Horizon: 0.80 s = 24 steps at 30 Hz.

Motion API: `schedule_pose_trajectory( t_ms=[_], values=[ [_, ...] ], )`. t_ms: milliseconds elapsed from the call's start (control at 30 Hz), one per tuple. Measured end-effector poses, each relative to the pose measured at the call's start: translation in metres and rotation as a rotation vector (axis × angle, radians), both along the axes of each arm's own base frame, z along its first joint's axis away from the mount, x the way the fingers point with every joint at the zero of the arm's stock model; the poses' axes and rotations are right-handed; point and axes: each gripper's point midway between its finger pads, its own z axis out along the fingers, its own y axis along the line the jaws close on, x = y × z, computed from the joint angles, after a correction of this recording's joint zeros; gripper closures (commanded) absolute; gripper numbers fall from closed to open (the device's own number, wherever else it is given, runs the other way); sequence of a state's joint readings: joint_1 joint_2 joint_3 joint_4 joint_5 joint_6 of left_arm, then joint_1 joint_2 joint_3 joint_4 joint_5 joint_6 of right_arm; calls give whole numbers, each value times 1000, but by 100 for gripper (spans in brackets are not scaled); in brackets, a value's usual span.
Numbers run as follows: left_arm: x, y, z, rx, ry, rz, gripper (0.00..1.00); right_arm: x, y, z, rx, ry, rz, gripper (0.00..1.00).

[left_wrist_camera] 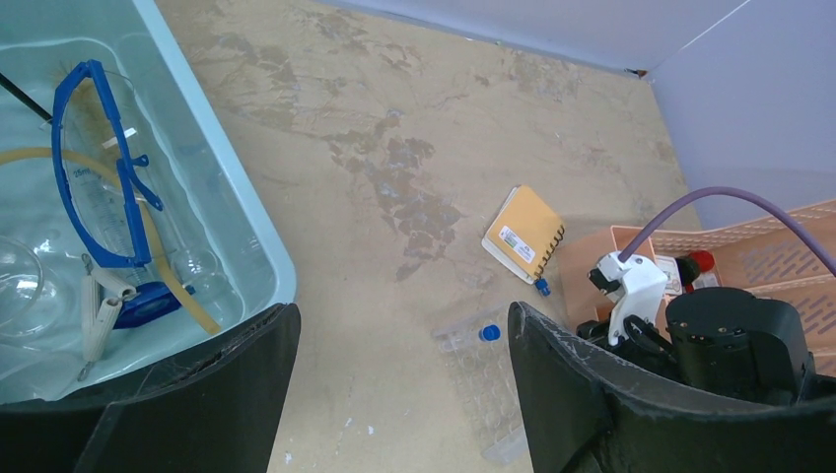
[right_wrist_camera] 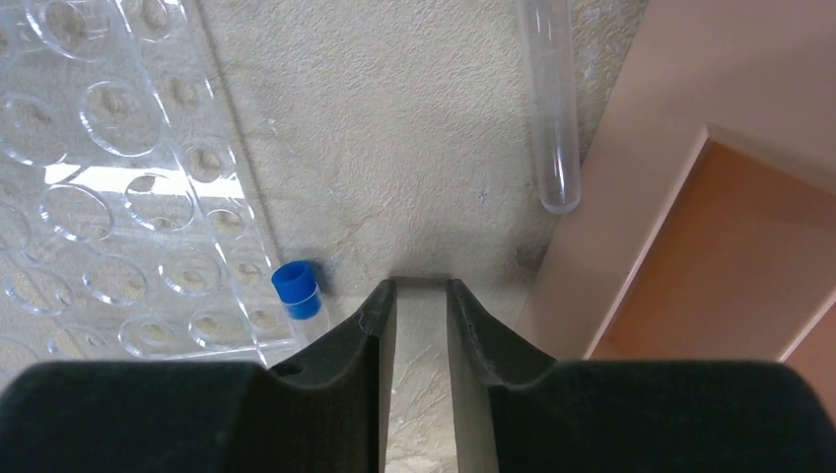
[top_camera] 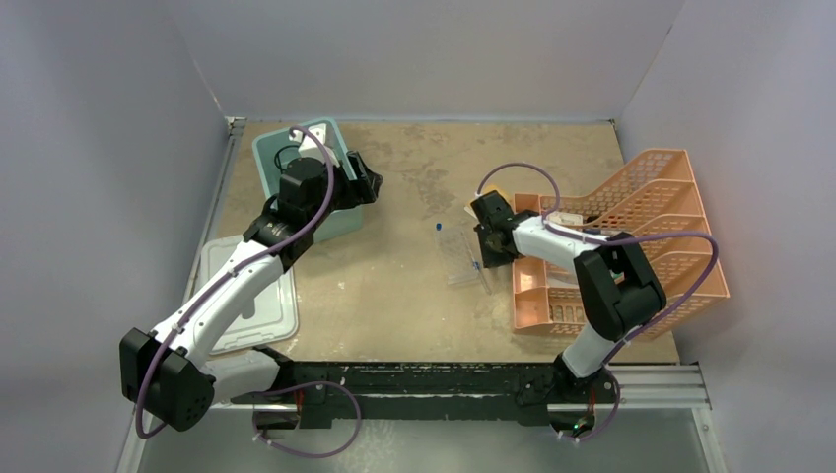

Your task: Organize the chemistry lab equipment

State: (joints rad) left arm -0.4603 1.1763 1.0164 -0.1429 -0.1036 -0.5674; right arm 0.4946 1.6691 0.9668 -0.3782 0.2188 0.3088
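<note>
The surface is a flat, mottled tan sheet bounded by grey walls on three sides. Its centre is bare, leaving open room between the two arms.

The orange tiered mesh tray is perforated plastic with stepped compartments and stands against the right edge. The teal tub is smooth-walled with rounded corners and sits at the far left. Its white lid lies flat near the left arm.

The clear rack is a transparent plate with rows of round wells. It lies on the surface just left of the tray.

The blue-framed clear goggles rest inside the tub, with the amber tubing curving beneath them.

A yellow pad with a white label lies near the tray's far corner.

A blue-capped clear tube lies along the tray wall. Another blue-capped tube lies at the rack's edge, just beside the right pincer.

The left pincer is spread wide beside the tub's near corner and holds nothing. The right pincer points down at the surface, with its jaws close together and only bare surface in the narrow slot between them.
</note>
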Motion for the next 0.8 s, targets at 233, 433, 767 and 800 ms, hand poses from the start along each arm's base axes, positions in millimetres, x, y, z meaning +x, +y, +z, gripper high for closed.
schedule_pose_trajectory(
  t_ms=[233,433,767,800],
  values=[
    [0,0,0,-1,0,2,24,2,2,7,13,1,-7,62],
    [0,1,0,-3,1,6,24,-8,9,27,88,0,-23,55],
    [0,0,0,-13,5,10,24,-43,6,18,131,73,-12,58],
    [0,0,0,-13,5,10,24,-46,4,15,129,84,-12,58]
  ],
)
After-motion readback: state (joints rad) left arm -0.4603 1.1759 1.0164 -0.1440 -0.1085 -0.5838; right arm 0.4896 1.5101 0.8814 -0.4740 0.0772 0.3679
